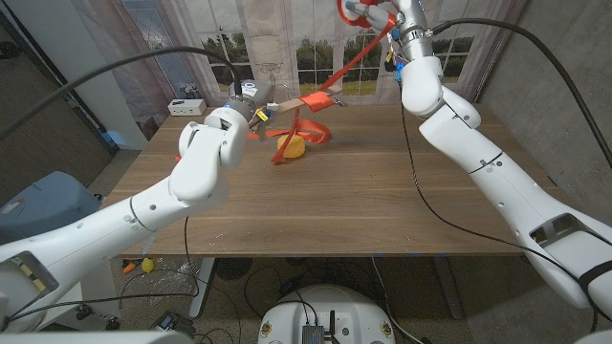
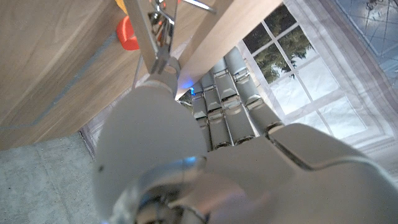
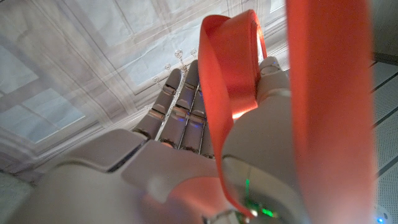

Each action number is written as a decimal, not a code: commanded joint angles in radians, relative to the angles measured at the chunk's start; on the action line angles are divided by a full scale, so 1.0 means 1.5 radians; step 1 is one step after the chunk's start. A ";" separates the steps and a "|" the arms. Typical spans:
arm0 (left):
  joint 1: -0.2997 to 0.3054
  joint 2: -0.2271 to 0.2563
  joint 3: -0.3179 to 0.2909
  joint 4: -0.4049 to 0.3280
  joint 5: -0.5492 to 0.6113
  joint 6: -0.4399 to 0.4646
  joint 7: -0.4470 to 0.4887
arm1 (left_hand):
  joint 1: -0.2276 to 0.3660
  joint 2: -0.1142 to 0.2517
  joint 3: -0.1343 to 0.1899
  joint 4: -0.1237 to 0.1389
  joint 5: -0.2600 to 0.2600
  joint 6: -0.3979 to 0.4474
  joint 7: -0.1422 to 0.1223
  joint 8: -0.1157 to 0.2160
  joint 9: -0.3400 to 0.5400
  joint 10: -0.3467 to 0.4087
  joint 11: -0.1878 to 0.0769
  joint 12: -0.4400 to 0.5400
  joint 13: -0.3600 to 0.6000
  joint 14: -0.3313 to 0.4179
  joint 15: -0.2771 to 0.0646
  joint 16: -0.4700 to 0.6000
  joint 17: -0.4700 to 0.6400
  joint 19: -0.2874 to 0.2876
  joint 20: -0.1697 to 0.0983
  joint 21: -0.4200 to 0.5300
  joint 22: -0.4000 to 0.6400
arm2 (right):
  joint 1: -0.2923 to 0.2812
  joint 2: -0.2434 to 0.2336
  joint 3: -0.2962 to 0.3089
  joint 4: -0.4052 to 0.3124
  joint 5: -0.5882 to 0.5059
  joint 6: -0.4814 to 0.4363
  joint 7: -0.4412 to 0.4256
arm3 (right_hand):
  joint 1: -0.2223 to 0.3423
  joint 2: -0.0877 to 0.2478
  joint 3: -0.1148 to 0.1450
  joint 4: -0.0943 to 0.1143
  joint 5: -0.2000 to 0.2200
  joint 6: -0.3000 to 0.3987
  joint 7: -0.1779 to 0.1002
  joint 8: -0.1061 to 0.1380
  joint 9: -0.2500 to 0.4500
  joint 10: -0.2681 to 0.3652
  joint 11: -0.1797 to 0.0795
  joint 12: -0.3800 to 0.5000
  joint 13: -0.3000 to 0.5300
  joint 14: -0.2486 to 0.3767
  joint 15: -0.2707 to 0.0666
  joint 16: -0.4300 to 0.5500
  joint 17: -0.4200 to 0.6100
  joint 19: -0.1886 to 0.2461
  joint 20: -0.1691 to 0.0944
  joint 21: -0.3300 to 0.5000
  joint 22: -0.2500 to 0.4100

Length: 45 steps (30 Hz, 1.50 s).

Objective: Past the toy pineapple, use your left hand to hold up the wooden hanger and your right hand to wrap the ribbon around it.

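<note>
My left hand (image 1: 241,107) grips the wooden hanger (image 1: 287,101) and holds it up above the far part of the table; in the left wrist view its fingers (image 2: 230,93) close around the pale wooden bar (image 2: 221,28). An orange-red ribbon (image 1: 359,50) runs taut from the hanger, where it is looped around the bar, up to my right hand (image 1: 382,14), raised high at the picture's top. The right hand (image 3: 205,118) holds the ribbon (image 3: 233,87) looped over it. The yellow toy pineapple (image 1: 292,146) lies on the table just below the hanger.
The wooden table (image 1: 363,201) spreads wide in front of the pineapple. A white box (image 1: 186,106) sits on the table's far left corner. Curtains and a window stand behind the table.
</note>
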 commanded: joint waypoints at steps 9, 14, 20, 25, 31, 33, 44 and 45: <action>0.078 -0.136 -0.102 0.044 0.178 -0.160 0.051 | -0.002 0.008 0.060 -0.020 -0.002 0.100 -0.090 -0.001 0.207 0.107 -0.110 0.000 0.002 0.104 -0.143 0.002 0.004 -0.001 -0.056 0.003 0.002 | -0.165 -0.002 0.071 -0.044 -0.029 -0.006 -0.128 | 0.020 0.056 0.049 0.018 0.000 0.093 -0.069 0.003 -0.001 0.051 -0.048 0.054 0.049 0.010 -0.092 0.005 0.004 0.000 0.002 0.006 0.001; 0.095 -0.153 -0.118 0.046 0.193 -0.183 0.089 | -0.003 0.007 0.061 -0.020 -0.002 0.101 -0.090 -0.001 0.208 0.107 -0.111 0.000 0.003 0.104 -0.143 0.001 0.004 -0.001 -0.057 0.004 0.002 | -0.193 -0.002 0.081 -0.043 -0.016 0.006 -0.134 | 0.021 0.055 0.049 0.018 -0.001 0.094 -0.069 0.002 -0.002 0.052 -0.047 0.054 0.048 0.010 -0.092 0.004 0.005 0.000 0.002 0.007 0.001; 0.109 -0.175 -0.129 0.058 0.207 -0.201 0.148 | -0.003 0.007 0.061 -0.020 -0.002 0.102 -0.090 -0.002 0.207 0.108 -0.112 -0.001 0.003 0.105 -0.143 0.001 0.005 -0.001 -0.058 0.004 0.002 | -0.223 -0.001 0.094 -0.045 0.006 0.010 -0.135 | 0.020 0.055 0.049 0.017 -0.001 0.094 -0.068 0.002 -0.003 0.053 -0.048 0.054 0.049 0.012 -0.091 0.003 0.006 0.001 0.002 0.009 0.000; 0.121 -0.192 -0.133 0.076 0.206 -0.207 0.222 | -0.002 0.007 0.062 -0.021 -0.003 0.101 -0.092 -0.002 0.208 0.109 -0.112 -0.001 0.004 0.106 -0.144 0.001 0.005 0.000 -0.059 0.005 0.003 | -0.240 0.000 0.097 -0.042 0.011 -0.001 -0.141 | 0.020 0.055 0.050 0.016 -0.002 0.097 -0.066 0.003 -0.004 0.056 -0.045 0.055 0.048 0.012 -0.091 0.001 0.004 0.000 0.003 0.010 0.000; 0.126 -0.204 -0.133 0.088 0.205 -0.210 0.251 | -0.001 0.008 0.063 -0.023 -0.004 0.102 -0.092 -0.003 0.207 0.110 -0.113 -0.001 0.003 0.109 -0.144 0.002 0.006 0.002 -0.060 0.008 0.003 | -0.250 0.003 0.096 -0.034 0.011 -0.015 -0.150 | 0.020 0.054 0.050 0.015 -0.003 0.097 -0.065 0.002 -0.005 0.057 -0.042 0.055 0.047 0.012 -0.091 0.001 0.005 -0.001 0.005 0.011 0.000; 0.128 -0.206 -0.134 0.089 0.201 -0.211 0.255 | 0.000 0.008 0.063 -0.023 -0.005 0.102 -0.092 -0.004 0.208 0.109 -0.114 -0.002 0.003 0.110 -0.144 0.002 0.007 0.003 -0.060 0.009 0.004 | -0.252 0.003 0.093 -0.031 0.007 -0.023 -0.154 | 0.020 0.053 0.050 0.015 -0.003 0.098 -0.065 0.003 -0.005 0.056 -0.043 0.055 0.048 0.012 -0.090 0.001 0.006 0.000 0.006 0.011 0.000; 0.136 -0.205 -0.140 0.103 0.153 -0.218 0.246 | 0.001 0.008 0.064 -0.025 -0.009 0.101 -0.092 -0.006 0.208 0.109 -0.114 -0.002 0.005 0.112 -0.144 0.001 0.008 0.005 -0.060 0.012 0.004 | -0.251 -0.010 0.071 -0.049 -0.018 -0.151 -0.137 | 0.018 0.052 0.051 0.015 -0.004 0.101 -0.061 0.003 -0.007 0.057 -0.038 0.054 0.046 0.015 -0.088 0.000 0.006 -0.001 0.008 0.014 0.000; 0.137 -0.204 -0.140 0.105 0.146 -0.220 0.246 | 0.001 0.008 0.064 -0.025 -0.009 0.102 -0.091 -0.006 0.208 0.108 -0.114 -0.002 0.005 0.112 -0.144 0.001 0.008 0.005 -0.060 0.012 0.004 | -0.251 -0.012 0.069 -0.053 -0.018 -0.166 -0.131 | 0.017 0.052 0.051 0.015 -0.004 0.101 -0.061 0.003 -0.007 0.057 -0.038 0.054 0.047 0.014 -0.088 0.000 0.006 -0.001 0.008 0.014 0.000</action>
